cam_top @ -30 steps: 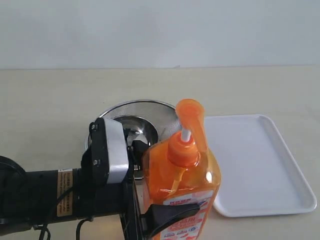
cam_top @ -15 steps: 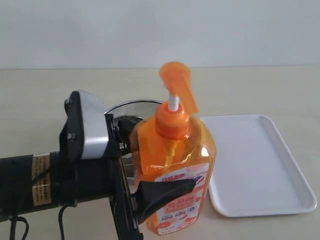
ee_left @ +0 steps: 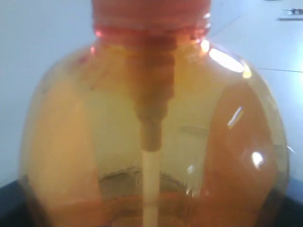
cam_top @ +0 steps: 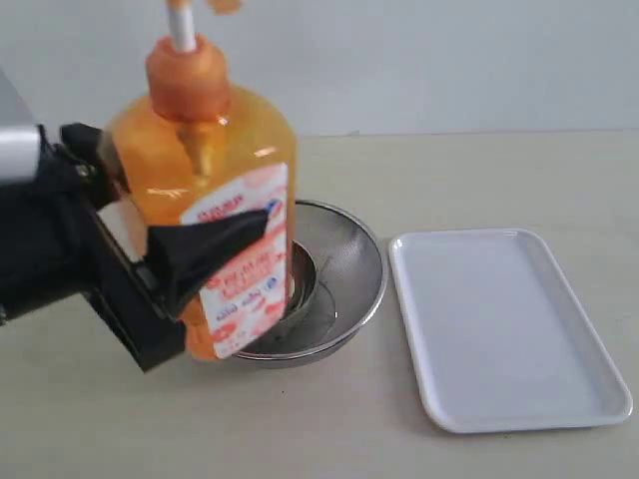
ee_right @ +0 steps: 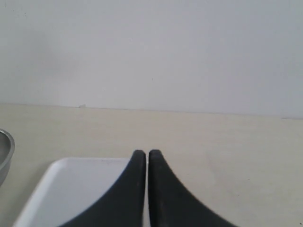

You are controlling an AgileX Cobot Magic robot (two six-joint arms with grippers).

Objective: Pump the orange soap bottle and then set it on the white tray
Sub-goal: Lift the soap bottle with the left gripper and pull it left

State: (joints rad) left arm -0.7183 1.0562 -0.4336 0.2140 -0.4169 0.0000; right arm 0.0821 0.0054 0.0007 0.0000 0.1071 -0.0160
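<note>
Left claw clenched around the orange soap bottle (cam_top: pixel 205 150) by the steel bowl (cam_top: pixel 359 269).

The left gripper (cam_top: pixel 172 182) grasps the bottle about its middle: one black finger (cam_top: pixel 205 249) lies across the white-red label (cam_top: pixel 245 289), and the other sits behind the bottle on the side away from the bowl. The bottle leans slightly and hides the bowl's left part in the exterior view; I cannot tell whether its base touches the bowl. Its white stem (cam_top: pixel 180 25) rises from the orange collar (cam_top: pixel 187 75), and the pump head is cut off by the frame. In the left wrist view the bottle (ee_left: pixel 151 142) fills the picture. The white tray (cam_top: pixel 499 329) lies flat on the table (cam_top: pixel 499 180) just to the right of the bowl, apart from the bottle. The right gripper (ee_right: pixel 146 156) is clenched, tips together on nothing, above the tray (ee_right: pixel 80 189), with the bowl (ee_right: pixel 4 156) at the left edge of its wrist view.
</note>
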